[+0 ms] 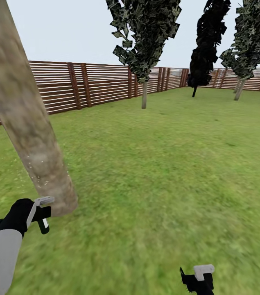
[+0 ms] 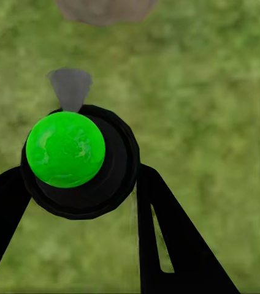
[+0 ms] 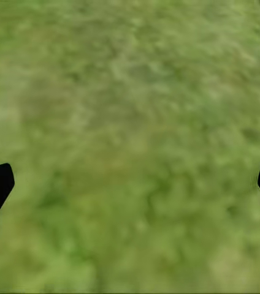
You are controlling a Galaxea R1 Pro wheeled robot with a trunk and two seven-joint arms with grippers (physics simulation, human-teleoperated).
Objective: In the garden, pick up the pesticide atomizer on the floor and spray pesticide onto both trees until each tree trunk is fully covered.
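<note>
Green-topped atomizer (image 2: pixel 75 162) sits clamped in the left end effector (image 2: pixel 84 202), just beside the near tree trunk (image 1: pixel 27 119). Against the trunk, the head view catches pale specks. The right end effector (image 3: pixel 130 184) hangs spread apart over lawn (image 3: pixel 130 110).

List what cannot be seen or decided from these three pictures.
- Near tree trunk: head view, its top is cut off by the picture's upper edge, so how far the spray reaches is unknown.
- Sprayer: left wrist view, seen from above; its body is hidden under the green cap.
- Left end effector: its fingers' tips are hidden by the sprayer.
- Right end effector: right wrist view, its fingers are cut off by both side edges.
</note>
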